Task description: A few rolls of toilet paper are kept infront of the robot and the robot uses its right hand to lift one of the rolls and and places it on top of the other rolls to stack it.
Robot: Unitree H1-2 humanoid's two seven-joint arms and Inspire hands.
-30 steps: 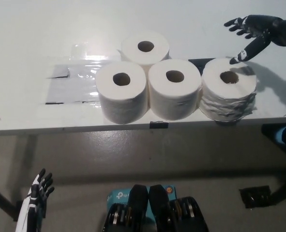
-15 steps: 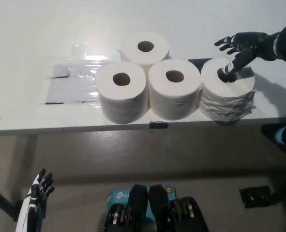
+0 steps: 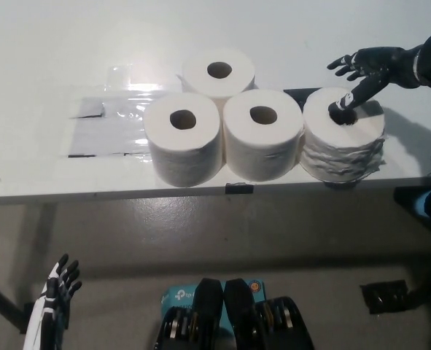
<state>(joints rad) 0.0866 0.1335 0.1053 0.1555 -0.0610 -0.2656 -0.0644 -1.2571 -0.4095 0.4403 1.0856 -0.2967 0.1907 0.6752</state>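
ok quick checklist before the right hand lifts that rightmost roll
1. Right hand at the rightmost roll: ok, one of its fingers dips into the core hole.
2. Grip closed on the roll: not ok, the other fingers are spread above it.
3. Roll upright on the table: ok, though its wraps look ragged.
4. Landing spot: ok, three rolls sit bunched together, tops bare.
5. Left hand out of the way: ok, low at lower left, below the table.
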